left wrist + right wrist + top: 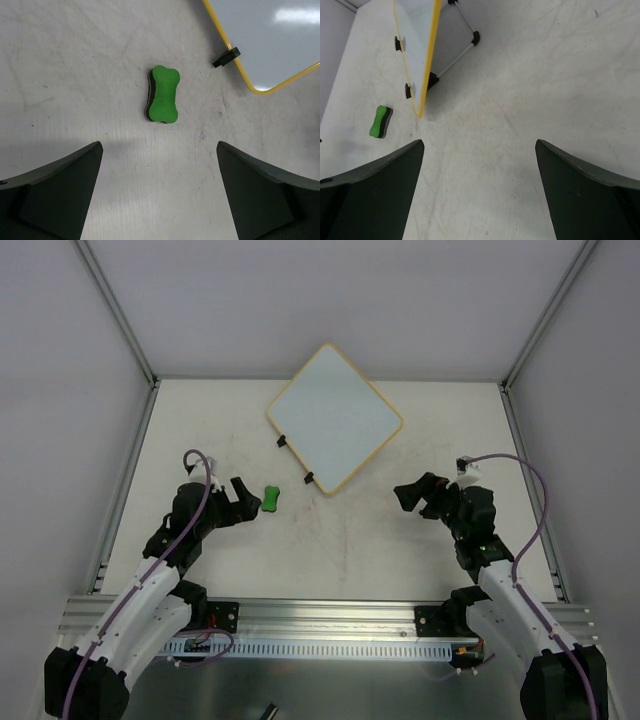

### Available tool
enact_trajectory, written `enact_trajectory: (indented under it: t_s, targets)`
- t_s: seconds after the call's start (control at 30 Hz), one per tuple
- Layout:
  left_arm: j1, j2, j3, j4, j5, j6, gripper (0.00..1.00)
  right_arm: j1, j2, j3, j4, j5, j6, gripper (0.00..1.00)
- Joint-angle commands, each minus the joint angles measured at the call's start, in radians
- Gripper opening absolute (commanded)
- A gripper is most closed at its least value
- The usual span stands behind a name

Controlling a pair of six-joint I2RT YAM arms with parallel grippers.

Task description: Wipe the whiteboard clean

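The whiteboard is seen toward the far middle of the bench, turned corner-on like a diamond. It is a square, glossy pale panel with rounded corners, edged by a thin yellow-tan frame, and two small black clips are fixed on its near-left edge. From the right wrist view it is shown propped at a tilt on a thin metal rod stand with black joints. A bone-shaped green eraser with a dark underlayer lies flat near the clipped edge, apart from it. The left claw is held spread wide just beside the eraser, gripping nothing. The right claw, near the whiteboard's near-right side, is likewise spread and empty. The matt bench is scuffed.
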Motion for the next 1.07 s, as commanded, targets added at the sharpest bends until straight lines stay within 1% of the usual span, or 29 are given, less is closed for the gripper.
enact_trajectory:
  t_s: [0.0, 0.13, 0.3, 0.67, 1.03]
  targets:
    - [0.003, -0.072, -0.033, 0.003, 0.009, 0.029, 0.99, 0.002, -0.066, -0.045, -0.087, 0.072, -0.077, 0.99]
    - [0.001, -0.16, -0.077, 0.005, -0.018, 0.048, 0.99, 0.002, -0.1, -0.076, -0.083, 0.077, -0.092, 0.99]
    - [0.003, -0.207, -0.128, 0.037, -0.061, 0.031, 0.99, 0.002, -0.103, -0.109, -0.039, 0.1, -0.083, 0.99]
    - [0.001, -0.118, -0.117, 0.075, -0.061, 0.029, 0.99, 0.002, -0.124, -0.111, -0.051, 0.115, -0.087, 0.99]
    - [0.001, -0.121, -0.122, 0.075, -0.06, 0.028, 0.99, 0.001, -0.147, -0.111, -0.063, 0.106, -0.09, 1.0]
